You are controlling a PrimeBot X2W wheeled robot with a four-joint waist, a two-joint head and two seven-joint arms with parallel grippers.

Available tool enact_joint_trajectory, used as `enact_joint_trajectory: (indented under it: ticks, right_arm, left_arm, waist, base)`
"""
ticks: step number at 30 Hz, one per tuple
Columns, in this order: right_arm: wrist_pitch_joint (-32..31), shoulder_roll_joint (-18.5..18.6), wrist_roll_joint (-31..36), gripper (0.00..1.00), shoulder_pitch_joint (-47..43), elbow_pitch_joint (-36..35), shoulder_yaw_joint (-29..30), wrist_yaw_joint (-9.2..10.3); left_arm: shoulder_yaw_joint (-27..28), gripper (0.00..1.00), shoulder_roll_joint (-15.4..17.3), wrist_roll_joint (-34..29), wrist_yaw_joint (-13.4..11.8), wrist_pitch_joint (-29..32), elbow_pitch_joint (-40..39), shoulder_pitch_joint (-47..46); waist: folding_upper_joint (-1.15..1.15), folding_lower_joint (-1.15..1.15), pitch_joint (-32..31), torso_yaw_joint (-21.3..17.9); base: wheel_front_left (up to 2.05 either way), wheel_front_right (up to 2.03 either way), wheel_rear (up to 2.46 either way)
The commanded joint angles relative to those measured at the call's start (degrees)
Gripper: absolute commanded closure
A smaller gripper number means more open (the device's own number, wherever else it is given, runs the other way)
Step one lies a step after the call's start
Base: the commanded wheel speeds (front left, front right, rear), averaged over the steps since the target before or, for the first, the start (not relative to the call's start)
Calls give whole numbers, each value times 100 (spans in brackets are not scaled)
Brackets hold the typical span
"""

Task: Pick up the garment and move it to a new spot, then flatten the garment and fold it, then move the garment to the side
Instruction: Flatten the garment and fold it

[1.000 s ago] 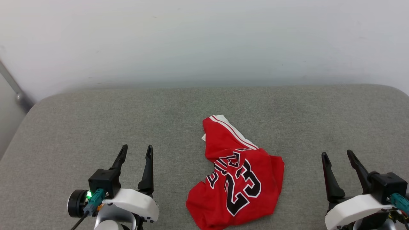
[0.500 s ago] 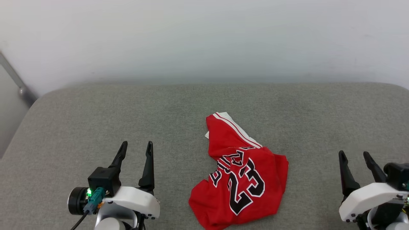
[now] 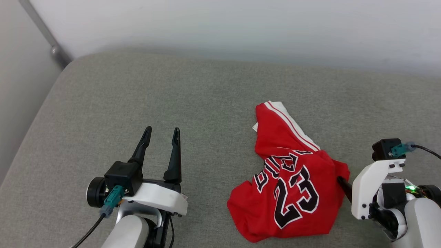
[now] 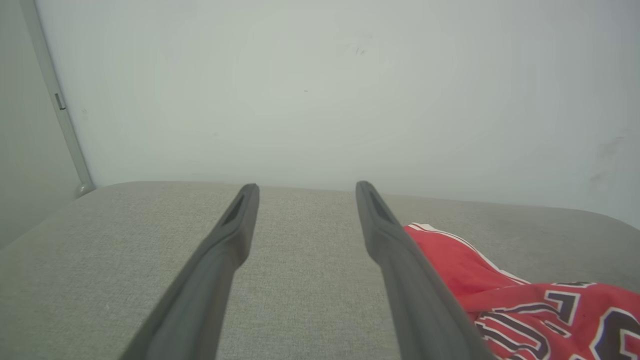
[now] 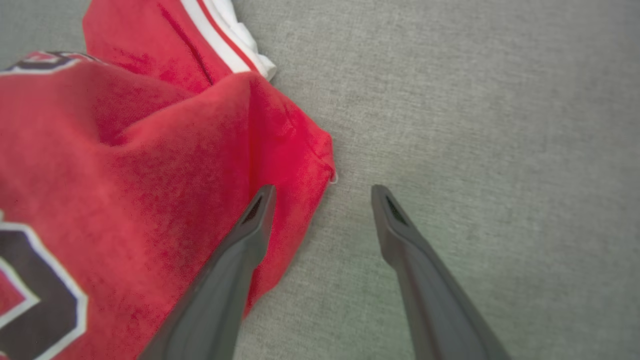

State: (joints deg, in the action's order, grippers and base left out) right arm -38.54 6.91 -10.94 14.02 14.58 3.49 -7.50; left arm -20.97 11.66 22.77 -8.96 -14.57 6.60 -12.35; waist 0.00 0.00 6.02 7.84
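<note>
As the garment (image 3: 289, 186) lies crumpled, grey upholstery (image 3: 137, 96) meets white wall (image 3: 241, 24).

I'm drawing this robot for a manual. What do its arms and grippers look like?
The left gripper and right gripper each have two long, dark, tapering fingers on a white shell beside a black block. A teal plug with a black cable joins each. The forearms are pale grey; a green light glows near the right wrist.

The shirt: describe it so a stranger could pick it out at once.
Find the wide grey cushion below the pale wall. Right of its middle lies the shirt, crumpled. It alone is red, with a black 23 and white striped trim.
</note>
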Motion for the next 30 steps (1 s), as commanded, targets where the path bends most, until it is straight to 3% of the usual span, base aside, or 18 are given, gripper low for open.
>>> enact_joint_trajectory:
  ticks: [1, 9, 10, 11, 12, 17, 24, 30]
  right_arm:
    - [-150, 85, -43, 0, 136, 64, -44, 4]
    - [-855, 67, -379, 0, 159, 706, -174, 2]
    - [-911, 73, -401, 5, 132, 801, -178, 2]
    - [-983, 48, -474, 70, 101, 896, -176, 2]
    - [-1010, 14, -545, 100, 77, 962, -173, 2]
    - [-596, 195, -620, 100, 305, 724, -322, 2]
    - [198, 464, -504, 100, 543, -283, -359, 2]
    - [170, 523, -219, 100, -92, -1221, 550, 2]
  left_arm:
    - [-10, 0, -48, -47, 32, -30, 9, -95]
    - [37, 0, -213, -103, 160, -66, 156, -257]
    - [52, 0, -224, -114, 177, -69, 177, -257]
    - [71, 0, -239, -125, 179, -71, 184, -261]
    - [86, 0, -254, -137, 187, -72, 195, -256]
    - [216, 0, -275, -188, 229, -72, 232, -132]
    - [403, 0, -196, -246, 180, -62, 260, 153]
    - [487, 0, -122, -218, 99, -62, 222, 401]
  waist:
    - [0, 0, 255, 250]
    - [0, 0, 500, 462]
    - [0, 0, 502, 466]
    - [0, 0, 497, 468]
    - [0, 0, 485, 465]
    - [0, 0, 353, 361]
    - [0, 0, -37, -20]
    - [0, 0, -299, -349]
  base:
    - [0, 0, 0]
    - [0, 0, 0]
    - [0, 0, 0]
    - [0, 0, 0]
    - [0, 0, 0]
    - [0, 0, 0]
    - [0, 0, 0]
    - [0, 0, 0]
